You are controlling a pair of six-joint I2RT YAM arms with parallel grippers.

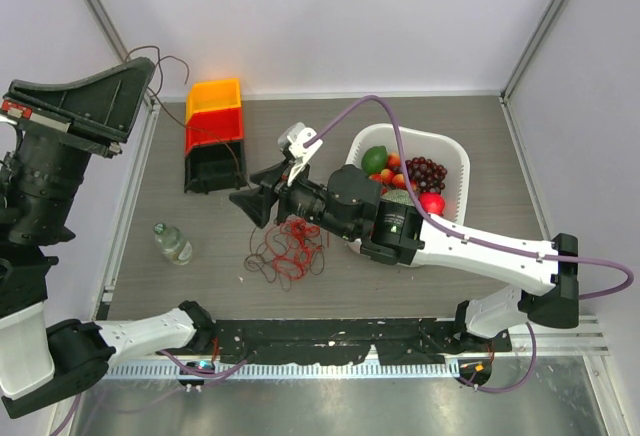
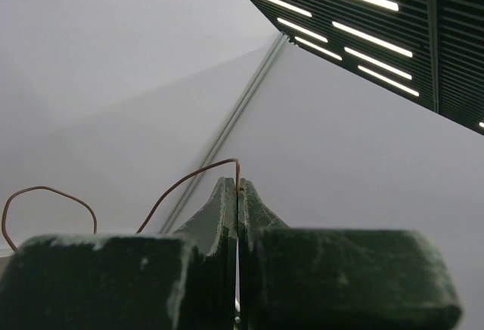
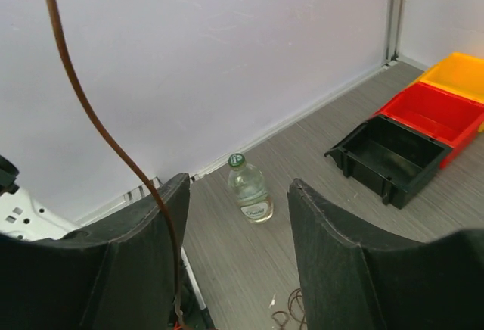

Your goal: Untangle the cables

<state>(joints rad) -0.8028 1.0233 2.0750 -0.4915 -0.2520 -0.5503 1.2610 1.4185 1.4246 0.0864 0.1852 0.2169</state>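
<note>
The cables (image 1: 290,248) are a loose tangle of thin red wires with a darker brownish strand, lying on the table to the left of the white basket. My left gripper (image 1: 148,70) is raised high at the far left, shut on the end of the brownish strand (image 2: 189,177), which curls away from its tips (image 2: 239,188). My right gripper (image 1: 250,204) hovers well above the tangle's upper left, open, with nothing between its fingers (image 3: 238,186). In the right wrist view the brownish strand (image 3: 91,118) hangs in a slack curve across the left finger, and a few cable loops (image 3: 291,311) show on the table below.
A small clear bottle (image 1: 172,243) (image 3: 249,190) stands on the table left of the tangle. Orange, red and black bins (image 1: 213,136) stand in a row at the back left. The white basket (image 1: 455,151) holds fruit behind the right arm.
</note>
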